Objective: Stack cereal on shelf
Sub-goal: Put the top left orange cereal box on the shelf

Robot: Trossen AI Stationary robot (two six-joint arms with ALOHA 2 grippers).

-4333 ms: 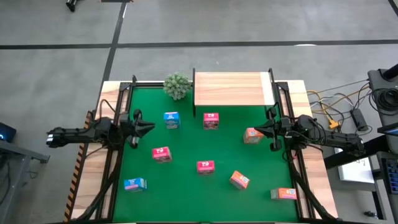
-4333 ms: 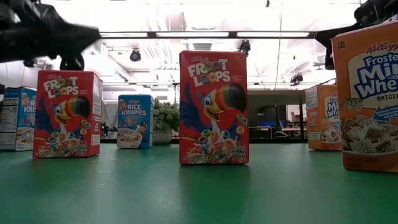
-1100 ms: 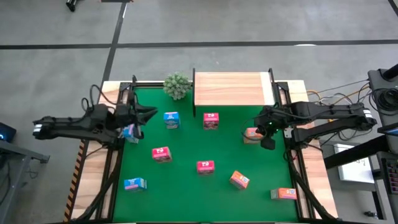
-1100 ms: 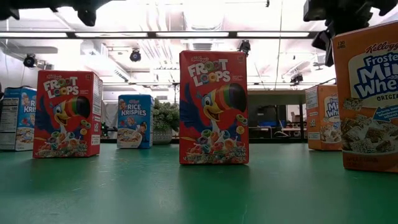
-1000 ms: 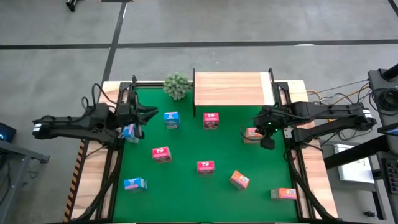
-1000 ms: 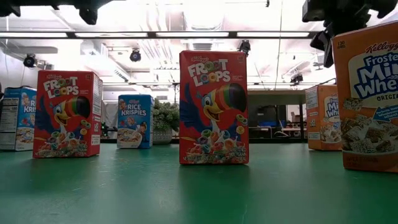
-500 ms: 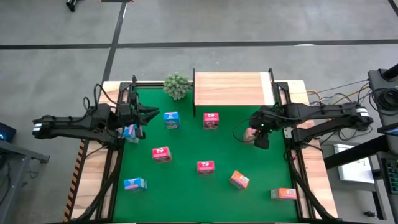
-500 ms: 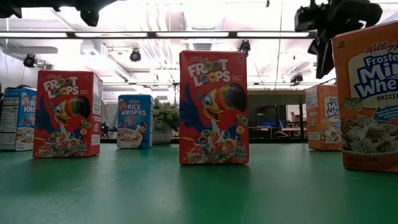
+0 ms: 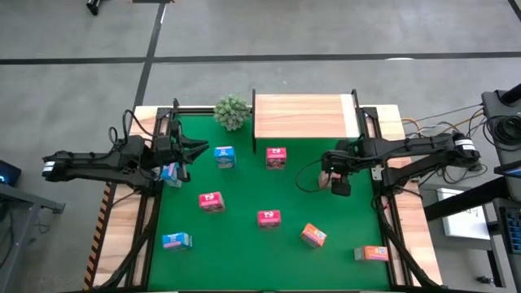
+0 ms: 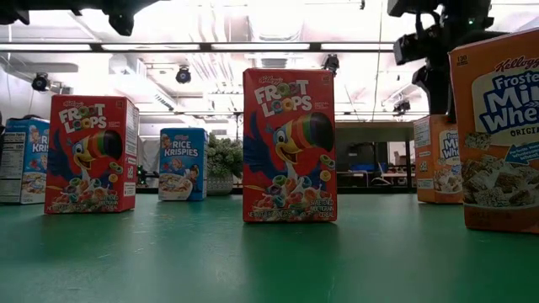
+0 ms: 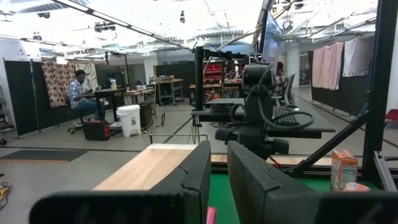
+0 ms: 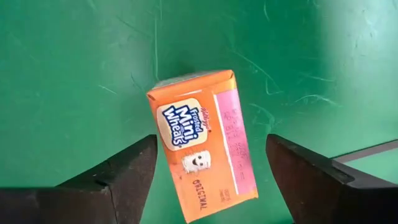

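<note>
- Left gripper (image 9: 194, 147) near the tabletop's left edge has not moved in the last second; its jaws stay nearly closed, with a blue box (image 9: 170, 172) standing on the table well below the wrist.
- Shelf (image 9: 303, 116) at the far edge carries no cereal yet.
- Right gripper (image 9: 328, 176) has swung in from the right edge and spread its jaws wide over the upright orange cereal box (image 12: 202, 160), straddling it without touching; a grasp looks imminent.
</note>
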